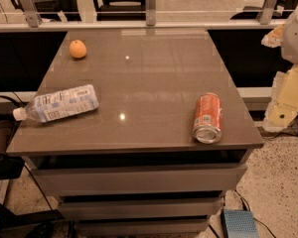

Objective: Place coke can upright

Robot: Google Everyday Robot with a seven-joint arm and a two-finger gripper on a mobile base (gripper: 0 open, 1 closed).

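Note:
The coke can [207, 118] is red with white lettering. It lies on its side near the front right corner of the grey cabinet top [149, 78], with its silver end facing the front edge. My gripper [287, 100] is a pale shape at the right edge of the view. It is off the cabinet top, to the right of the can and well apart from it, and holds nothing that I can see.
A clear plastic bottle [59, 103] with a white-blue label lies on its side at the front left, its cap past the left edge. An orange [78, 49] sits at the back left. Drawers are below the top, and a railing runs behind it.

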